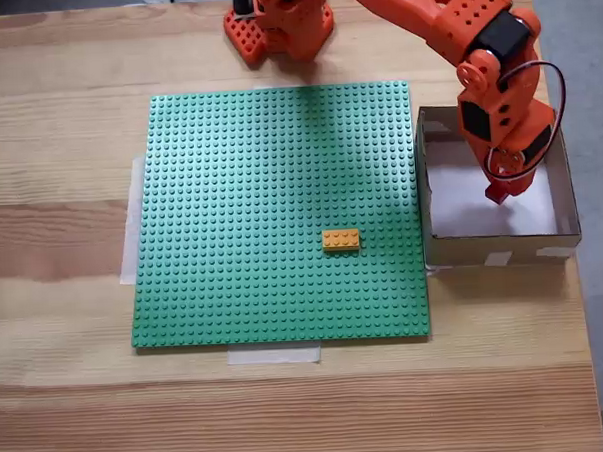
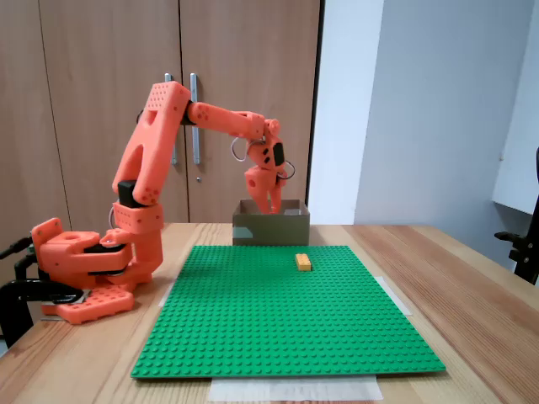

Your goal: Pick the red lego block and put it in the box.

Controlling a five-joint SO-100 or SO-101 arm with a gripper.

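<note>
Hanging over the white floor of the box (image 1: pixel 498 247) in a fixed view, showed as only a small dark red sliver at the tip of the gripper (image 1: pixel 498 186), apparently pinched between closed jaws, and was taken for the red lego block (image 1: pixel 497 192), with studs too hidden to make out. Judged light, rigid, smooth-sided hard plastic, hardly fragile, apt to slip or twist if caught by a corner. Seemed best held squarely across the two long flat sides near mid-length.
</note>
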